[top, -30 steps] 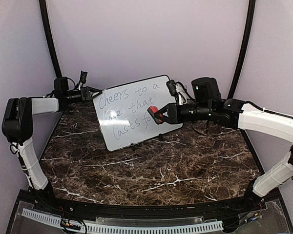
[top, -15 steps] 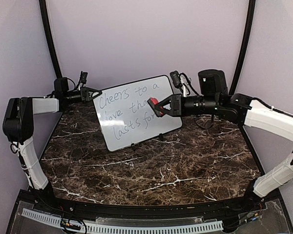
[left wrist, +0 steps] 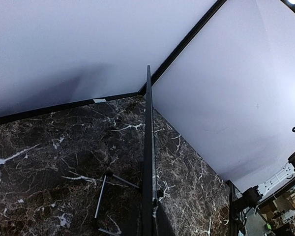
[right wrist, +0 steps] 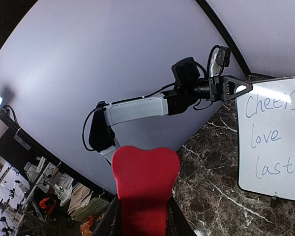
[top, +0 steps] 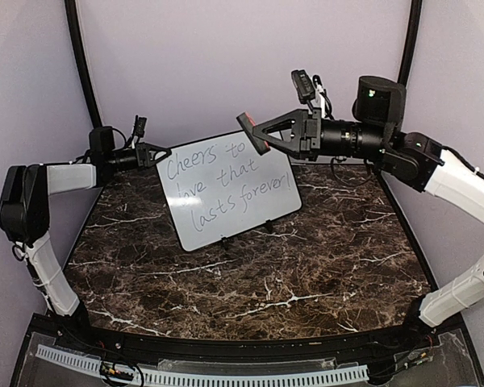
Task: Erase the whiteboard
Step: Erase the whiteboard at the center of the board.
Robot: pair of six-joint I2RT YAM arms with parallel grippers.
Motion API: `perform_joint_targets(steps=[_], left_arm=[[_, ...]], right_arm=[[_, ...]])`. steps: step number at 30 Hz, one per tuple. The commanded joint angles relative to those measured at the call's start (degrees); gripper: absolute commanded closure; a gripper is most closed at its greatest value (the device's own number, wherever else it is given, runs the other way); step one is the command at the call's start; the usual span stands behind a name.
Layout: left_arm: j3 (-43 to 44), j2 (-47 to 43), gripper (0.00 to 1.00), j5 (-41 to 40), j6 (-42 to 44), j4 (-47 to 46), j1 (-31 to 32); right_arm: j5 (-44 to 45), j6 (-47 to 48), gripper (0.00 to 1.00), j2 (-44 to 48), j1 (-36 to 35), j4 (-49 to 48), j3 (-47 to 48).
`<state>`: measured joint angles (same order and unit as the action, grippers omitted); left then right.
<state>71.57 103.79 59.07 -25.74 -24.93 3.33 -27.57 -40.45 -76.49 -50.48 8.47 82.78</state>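
My left gripper clamps the whiteboard corner. My right gripper holds the eraser aloft. I see nothing erased yet.

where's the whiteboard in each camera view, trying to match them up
top external: whiteboard at centre, tilted, its writing facing the camera.
left wrist: whiteboard seen edge-on, a thin dark line rising from bottom centre.
right wrist: whiteboard at the right edge, writing visible, cut off by the frame.
shared landmark: the dark marble tabletop, under the board in all three.
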Motion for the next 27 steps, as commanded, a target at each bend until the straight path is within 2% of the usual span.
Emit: perform_joint_targets(steps=[1, 6, 12, 18, 24, 27], left_arm=[[-2.75, -5.26, 1.0, -5.2, 1.14, 1.19, 1.37], [-4.53, -8.0, 1.0, -7.66, 0.26, 1.63, 2.05], [-6.5, -11.79, 1.0, -11.04, 1.88, 4.12, 3.75], [-8.67, -15.79, 1.0, -13.15, 1.54, 4.43, 4.88], [-10.92, -19.5, 1.0, -15.02, 1.14, 4.96, 6.73], [-13.05, -20.67, 1.0, -16.2, 0.91, 4.78, 7.78]], right_arm=[[-3.02, -3.91, 0.84, 2.79, -0.45, -6.85, -0.32], [-3.21, -4.02, 0.83, 2.47, -0.42, -6.9, 0.36], [-6.54, -7.3, 0.84, 1.49, -0.4, -12.53, -2.84], [-5.45, -8.21, 0.84, 1.13, -1.69, -13.97, -2.93], [-3.41, -3.65, 0.84, -0.55, -4.26, -9.65, -1.14], [-0.59, 2.56, 0.84, -1.89, -4.19, -3.49, -0.65]])
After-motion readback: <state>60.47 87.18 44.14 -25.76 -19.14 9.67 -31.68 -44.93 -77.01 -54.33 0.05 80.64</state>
